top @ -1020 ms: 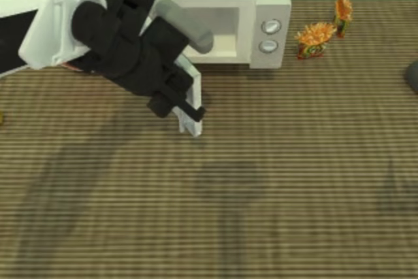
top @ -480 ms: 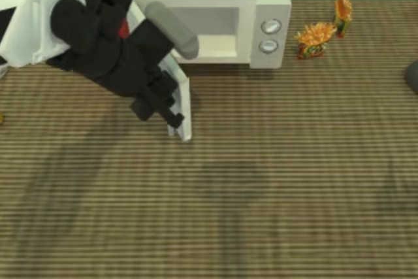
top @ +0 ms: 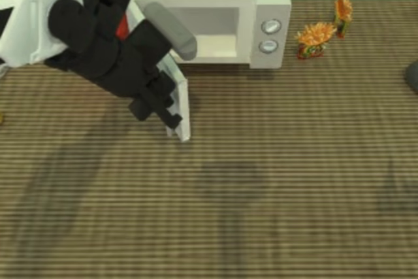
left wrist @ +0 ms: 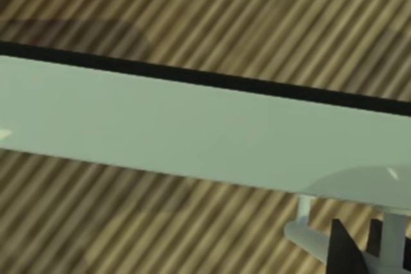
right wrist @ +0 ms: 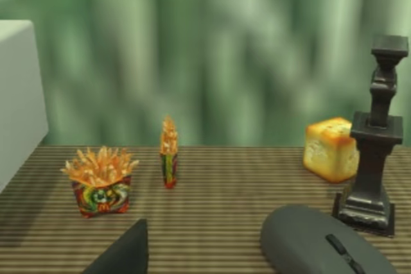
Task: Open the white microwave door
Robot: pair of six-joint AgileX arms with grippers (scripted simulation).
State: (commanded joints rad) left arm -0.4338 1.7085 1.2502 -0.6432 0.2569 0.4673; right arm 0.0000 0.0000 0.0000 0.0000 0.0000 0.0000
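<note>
- Left end effector [top: 171, 119]: at the free edge of the door [top: 181, 99], fingers closed on its slim handle [top: 185, 121].
- Door: swung well out from the white microwave [top: 261, 4]; long axis runs from the end effector back to the hinge at the oven's left front corner.
- Oven cavity: lies behind and to the right of the end effector, exposed.
- Further opening, as judged: sweep the handle leftward, away from the cavity.
- Right end effector: parked off the counter's [top: 294, 194] right side; finger state cannot be told.
</note>
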